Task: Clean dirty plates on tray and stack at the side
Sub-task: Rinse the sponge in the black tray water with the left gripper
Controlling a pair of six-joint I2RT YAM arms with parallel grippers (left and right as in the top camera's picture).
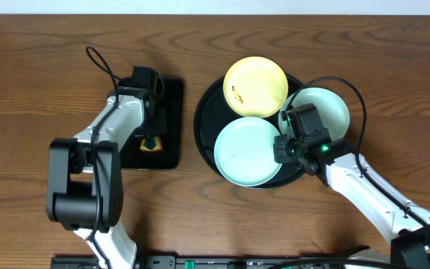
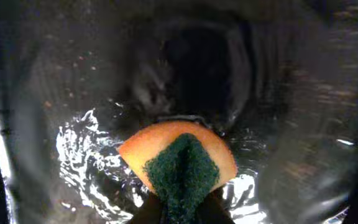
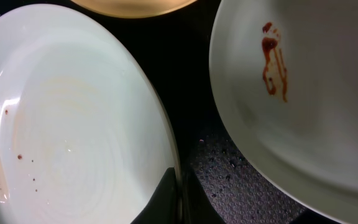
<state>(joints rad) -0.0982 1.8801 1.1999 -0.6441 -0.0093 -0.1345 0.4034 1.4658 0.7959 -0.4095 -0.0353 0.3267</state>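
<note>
Three plates lie on the round black tray. The pale yellow plate at the back has a small orange smudge. My right gripper is shut on the right rim of the front mint plate. In the right wrist view that gripper pinches the rim of this plate, which carries small brown specks. The other mint plate has a red smear. My left gripper is shut on an orange sponge with a green scouring face, low over the small rectangular tray.
The rectangular black tray looks wet and glossy under the sponge. Bare wooden table surrounds both trays. The right arm's cable loops over the right mint plate.
</note>
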